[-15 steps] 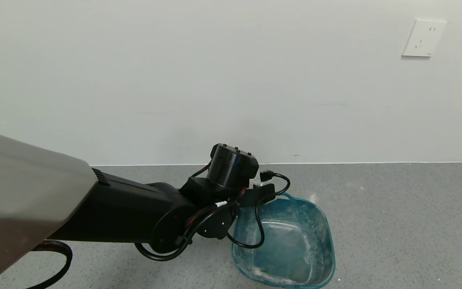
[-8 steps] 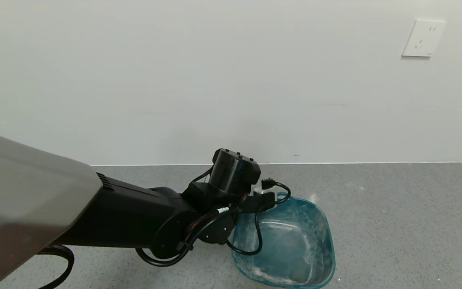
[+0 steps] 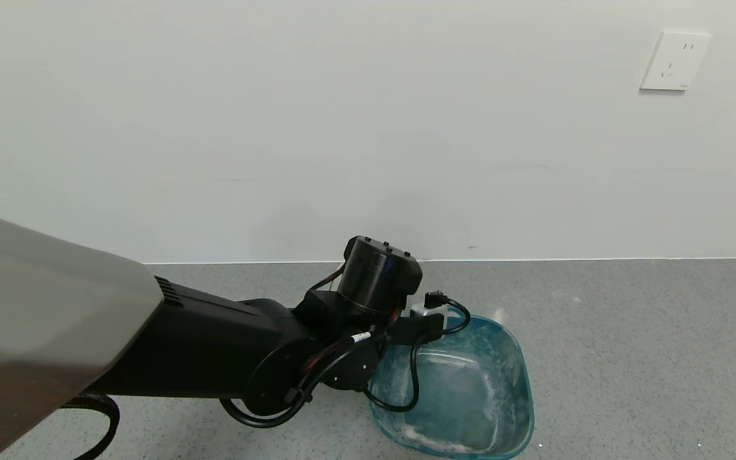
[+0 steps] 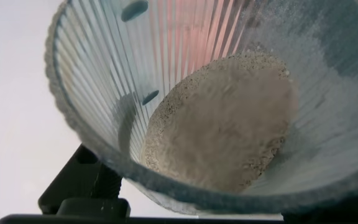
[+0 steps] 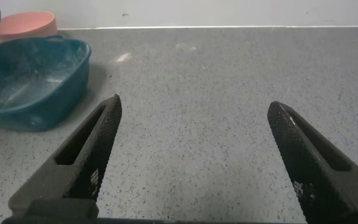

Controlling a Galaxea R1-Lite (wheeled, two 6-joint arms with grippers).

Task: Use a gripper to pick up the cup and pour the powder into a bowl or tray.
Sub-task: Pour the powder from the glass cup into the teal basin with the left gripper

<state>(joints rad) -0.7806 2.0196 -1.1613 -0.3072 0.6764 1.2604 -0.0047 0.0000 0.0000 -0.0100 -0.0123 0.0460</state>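
My left gripper [image 3: 424, 322] is shut on the clear ribbed cup [image 3: 430, 311] and holds it over the far-left rim of the teal basin [image 3: 516, 358]. In the head view the black wrist hides most of the cup. The left wrist view looks into the tilted cup [image 4: 98, 74]. A pile of beige powder [image 4: 229, 130] lies inside it against the lower wall, short of the rim. One black finger [image 4: 79, 183] shows beneath the cup. My right gripper [image 5: 194, 118] is open and empty, well above the grey counter to the right of the basin [image 5: 73, 71].
A small pink bowl [image 5: 27, 25] stands behind the basin by the wall. The basin floor is dusted white. A white wall with a socket [image 3: 674, 61] runs along the back of the grey counter [image 3: 630, 351].
My left arm has turned a little with the cup, still over the basin's far-left rim. The basin has not moved.
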